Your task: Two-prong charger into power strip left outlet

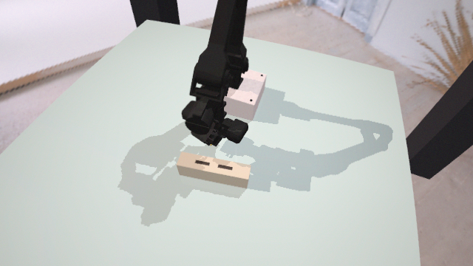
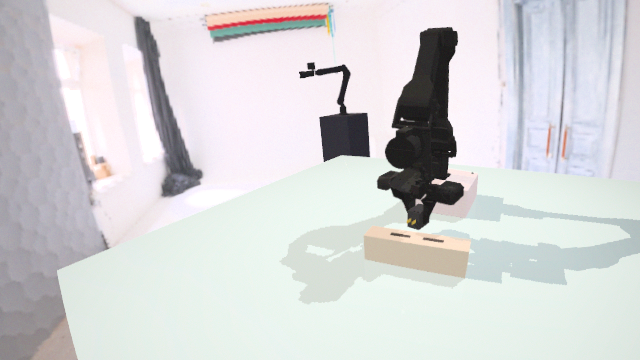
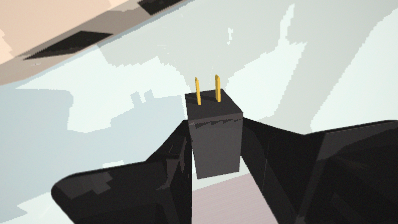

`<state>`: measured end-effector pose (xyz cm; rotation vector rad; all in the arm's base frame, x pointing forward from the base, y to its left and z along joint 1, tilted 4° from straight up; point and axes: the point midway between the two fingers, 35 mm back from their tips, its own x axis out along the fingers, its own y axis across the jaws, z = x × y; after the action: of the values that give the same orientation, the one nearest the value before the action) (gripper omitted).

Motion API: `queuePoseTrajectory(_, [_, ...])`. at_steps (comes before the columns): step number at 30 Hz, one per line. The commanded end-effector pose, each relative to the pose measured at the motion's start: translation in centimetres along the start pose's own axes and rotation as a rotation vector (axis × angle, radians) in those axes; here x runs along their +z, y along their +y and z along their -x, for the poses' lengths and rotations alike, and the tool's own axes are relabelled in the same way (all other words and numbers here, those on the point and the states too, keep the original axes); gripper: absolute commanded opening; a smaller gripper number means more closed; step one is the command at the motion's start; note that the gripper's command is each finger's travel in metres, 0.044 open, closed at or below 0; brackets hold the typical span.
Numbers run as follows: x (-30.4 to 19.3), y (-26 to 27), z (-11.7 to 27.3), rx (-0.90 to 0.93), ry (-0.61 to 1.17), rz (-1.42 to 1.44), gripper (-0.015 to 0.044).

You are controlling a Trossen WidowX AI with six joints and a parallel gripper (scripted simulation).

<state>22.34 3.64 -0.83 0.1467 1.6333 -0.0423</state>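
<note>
Charger point(image 3: 216, 140) position: clamped between the two fingers of the tool point(image 3: 216, 150), which are closed on its dark body from either side. In the wrist view the body is a dark rectangular block, held squarely, with both yellow prongs point(image 3: 207, 90) projecting from its far end, parallel and unobstructed. The prongs point down toward the tabletop point(image 3: 325, 65) and touch nothing.

In the exterior view the tool point(image 2: 416, 214) hangs above the strip point(image 2: 416, 250), with the yellow prong tips just visible at its lower end. A gap separates the prongs from the top face of the strip. The tool sits over the rear edge of the strip, nearer the left slot point(image 2: 400, 234) than the right slot point(image 2: 434, 240).

In the top view the tool point(image 1: 214, 138) is just behind the strip point(image 1: 213, 170), which lies flat on the tabletop point(image 1: 92, 111). The strip is a tan block with two dark slots in its upper face, side by side along its length. Both slots are uncovered.

The arm point(image 1: 222, 52) rises from a pale base block point(image 1: 247, 92) set behind the strip, well apart from it. Arm shadows fall across the tabletop on both sides of the strip.
</note>
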Motion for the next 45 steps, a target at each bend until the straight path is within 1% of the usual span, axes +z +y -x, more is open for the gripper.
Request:
queuePoseTrajectory(1, [-0.7, 0.7, -0.5, 0.001, 0.011, 0.042, 0.0])
queuePoseTrajectory(26, [-2.7, 4.2, -2.1, -0.007, 0.01, 0.258, 0.0])
queuePoseTrajectory(45, [-0.9, 5.1, -2.0, -0.007, 0.008, 0.274, 0.0])
